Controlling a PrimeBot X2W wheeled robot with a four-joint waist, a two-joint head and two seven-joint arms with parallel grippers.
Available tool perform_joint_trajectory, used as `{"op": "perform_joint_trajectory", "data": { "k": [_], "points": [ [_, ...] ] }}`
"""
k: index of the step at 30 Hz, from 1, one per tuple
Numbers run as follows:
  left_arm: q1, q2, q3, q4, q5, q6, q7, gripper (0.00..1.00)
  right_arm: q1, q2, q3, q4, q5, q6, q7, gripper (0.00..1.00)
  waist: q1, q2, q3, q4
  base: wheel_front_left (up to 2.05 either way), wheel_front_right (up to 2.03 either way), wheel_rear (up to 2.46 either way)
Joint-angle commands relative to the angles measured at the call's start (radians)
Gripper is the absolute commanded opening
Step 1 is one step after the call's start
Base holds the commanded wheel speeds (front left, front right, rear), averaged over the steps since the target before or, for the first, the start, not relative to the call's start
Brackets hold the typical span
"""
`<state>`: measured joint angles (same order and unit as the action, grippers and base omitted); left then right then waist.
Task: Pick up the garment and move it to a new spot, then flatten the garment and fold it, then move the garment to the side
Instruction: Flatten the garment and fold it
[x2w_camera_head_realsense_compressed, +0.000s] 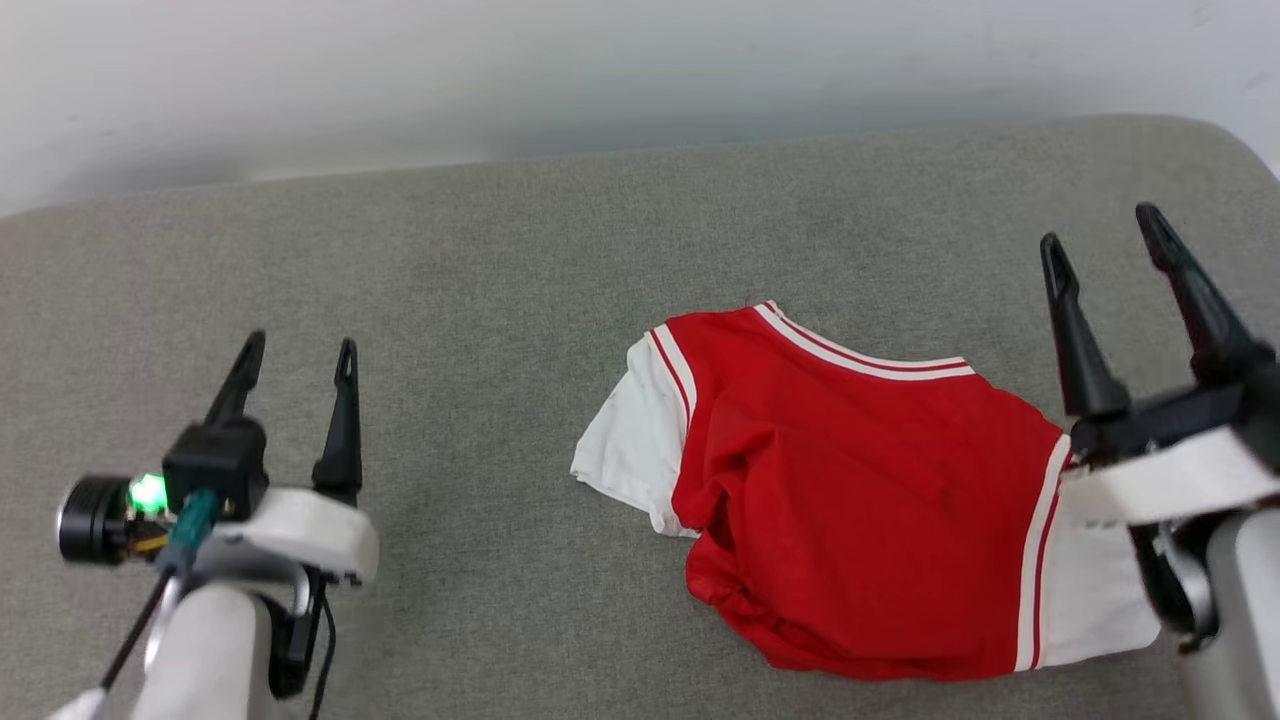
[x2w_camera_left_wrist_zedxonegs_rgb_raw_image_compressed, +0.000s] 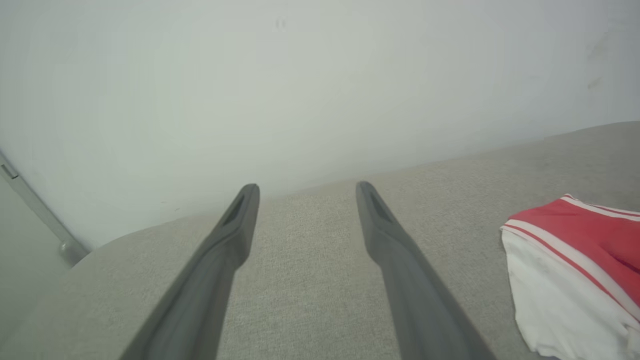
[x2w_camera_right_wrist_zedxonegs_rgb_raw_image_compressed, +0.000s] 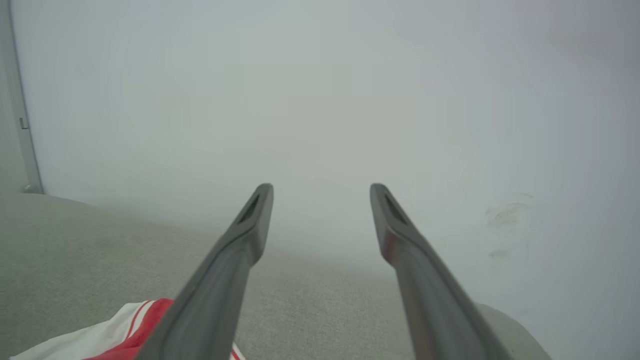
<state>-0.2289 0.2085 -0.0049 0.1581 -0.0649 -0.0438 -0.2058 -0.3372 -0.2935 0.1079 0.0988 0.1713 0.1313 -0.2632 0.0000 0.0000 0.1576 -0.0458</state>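
The garment (x2w_camera_head_realsense_compressed: 860, 500), a red T-shirt with white sleeves and red-white stripe trim, lies loosely bunched on the grey cushioned surface (x2w_camera_head_realsense_compressed: 500, 260), right of centre. No lettering shows on its upper face. My left gripper (x2w_camera_head_realsense_compressed: 300, 355) hovers open at the lower left, well apart from the shirt, with nothing between its fingers. My right gripper (x2w_camera_head_realsense_compressed: 1100, 225) stands open at the right, above the shirt's right white sleeve, holding nothing. The left wrist view shows a white sleeve and red body of the garment (x2w_camera_left_wrist_zedxonegs_rgb_raw_image_compressed: 575, 270) at its right edge. The right wrist view catches a corner of the garment (x2w_camera_right_wrist_zedxonegs_rgb_raw_image_compressed: 125, 332) at the bottom left.
A pale wall (x2w_camera_head_realsense_compressed: 600, 70) runs along the far edge of the grey surface. The surface's rounded corner (x2w_camera_head_realsense_compressed: 1230, 140) curves away at the far right. Bare grey fabric stretches left of and beyond the shirt. A vertical metal strip (x2w_camera_right_wrist_zedxonegs_rgb_raw_image_compressed: 17, 100) stands against the wall.
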Motion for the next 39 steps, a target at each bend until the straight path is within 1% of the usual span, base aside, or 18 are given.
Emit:
{"op": "perform_joint_trajectory", "data": {
  "k": [1,4,6,9,12,15,19,23,27,32,35,39],
  "points": [
    [-0.014,0.005,-0.005,0.003,0.002,-0.003,0.007,1.0,0.015,0.012,-0.011,-0.017,-0.01,-0.001,-0.002,1.0,0.0,0.0,0.005,0.001,0.0,0.0,0.0],
    [-0.089,0.033,-0.03,0.029,-0.002,-0.035,0.066,1.0,0.104,0.086,-0.049,-0.11,-0.057,-0.001,-0.002,1.0,0.0,0.0,0.015,0.001,0.0,0.0,0.0],
    [-0.149,0.051,-0.049,0.051,-0.016,-0.055,0.111,1.0,0.144,0.118,-0.059,-0.153,-0.075,-0.001,-0.002,1.0,0.0,0.0,0.022,0.0,0.0,0.0,0.0],
    [-0.221,0.089,-0.101,0.059,-0.049,-0.078,0.217,1.0,0.191,0.152,-0.068,-0.192,-0.096,-0.001,-0.002,1.0,0.0,0.0,0.03,-0.005,0.0,0.0,0.0],
    [-0.305,0.144,-0.172,0.043,-0.101,-0.084,0.334,1.0,0.202,0.168,-0.077,-0.23,-0.111,-0.001,-0.002,1.0,0.0,0.0,0.043,-0.015,0.0,0.0,0.0],
    [-0.379,0.214,-0.292,0.022,-0.2,-0.085,0.454,1.0,0.212,0.183,-0.079,-0.247,-0.115,-0.001,-0.002,1.0,0.0,0.0,0.057,-0.024,0.0,0.0,0.0],
    [-0.491,0.306,-0.455,-0.012,-0.368,-0.085,0.642,1.0,0.205,0.191,-0.072,-0.254,-0.124,-0.001,-0.002,1.0,0.0,0.0,0.08,-0.034,0.0,0.0,0.0],
    [-0.598,0.376,-0.598,-0.044,-0.523,-0.085,0.807,1.0,0.185,0.195,-0.069,-0.263,-0.13,-0.001,-0.002,1.0,0.0,0.0,0.108,-0.043,0.0,0.0,0.0],
    [-0.695,0.413,-0.729,-0.062,-0.656,-0.085,0.957,1.0,0.165,0.198,-0.06,-0.267,-0.135,-0.001,-0.002,1.0,0.0,0.0,0.137,-0.054,0.0,0.0,0.0],
    [-0.791,0.434,-0.886,-0.071,-0.765,-0.085,1.091,1.0,0.146,0.2,-0.049,-0.267,-0.138,-0.001,-0.002,1.0,0.0,0.0,0.172,-0.07,0.0,0.0,0.0],
    [-0.834,0.433,-0.967,-0.068,-0.806,-0.085,1.129,1.0,0.131,0.202,-0.04,-0.262,-0.141,-0.001,-0.002,1.0,0.0,0.0,0.194,-0.083,0.0,0.0,0.0],
    [-0.871,0.439,-1.072,-0.048,-0.841,-0.085,1.146,1.0,0.109,0.206,-0.026,-0.259,-0.142,-0.001,-0.002,1.0,0.0,0.0,0.221,-0.1,0.0,0.0,0.0]
  ]
}}
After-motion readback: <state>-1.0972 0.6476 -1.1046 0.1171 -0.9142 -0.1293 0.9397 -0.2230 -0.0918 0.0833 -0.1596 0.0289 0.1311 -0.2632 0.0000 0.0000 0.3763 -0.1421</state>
